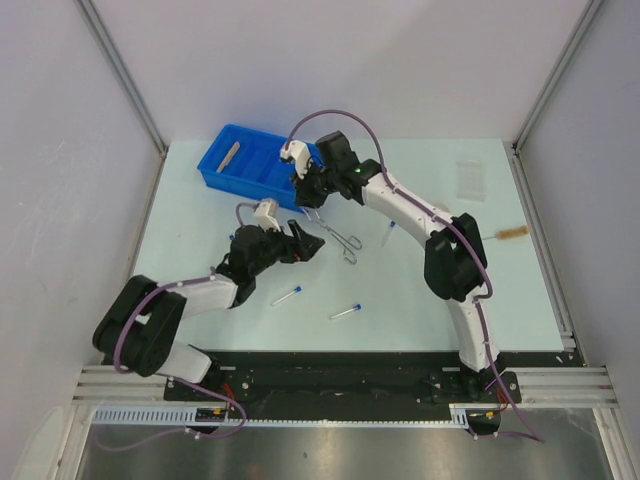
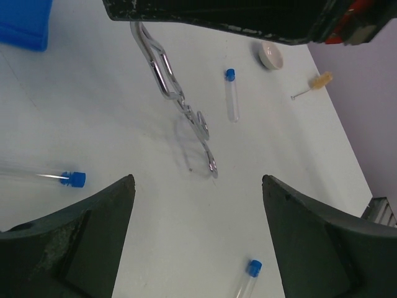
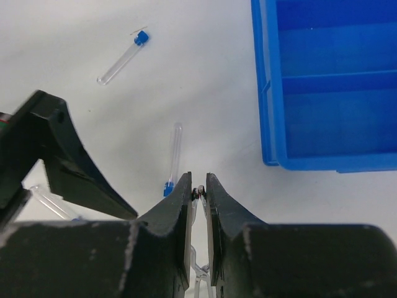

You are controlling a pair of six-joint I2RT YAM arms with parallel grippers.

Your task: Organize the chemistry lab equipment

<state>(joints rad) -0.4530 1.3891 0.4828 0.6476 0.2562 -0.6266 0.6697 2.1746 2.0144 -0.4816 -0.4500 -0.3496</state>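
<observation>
Plainly the tongs (image 2: 180, 105) are the thing in hand: the right gripper (image 3: 198, 180) is pinched almost closed on their tip end, and a sliver of metal shows between the fingers. From that grip the tongs' long axis runs diagonally away from the bin (image 1: 235, 183) toward the near right. It ends in the ring handles, which lie just ahead of the left gripper (image 2: 197, 181). A shadow under the rings suggests that end is a little off the table (image 1: 180, 220), though I cannot be sure.

The bin sits just beside the right gripper, on its far-left side. My guess is that the coming move is a handover, with the left gripper closing on the tongs before the right one lets go. For any later move into the bin, the tongs' length would need to line up with a compartment, or the rings may catch the rim.

The right arm reaches far across from its base, with the elbow raised, the forearm stretched leftward over the middle of the table and the wrist tipped down. The left arm is folded lower, its forearm pointing toward the tongs, its fingers spread wide and holding nothing.

The stick (image 1: 231, 153) lies in the bin's left compartment. Tubes (image 1: 287, 296) lie loose on the table. The dish (image 2: 271, 54) and rack (image 1: 470, 178) sit to the right, well apart from both grippers.
</observation>
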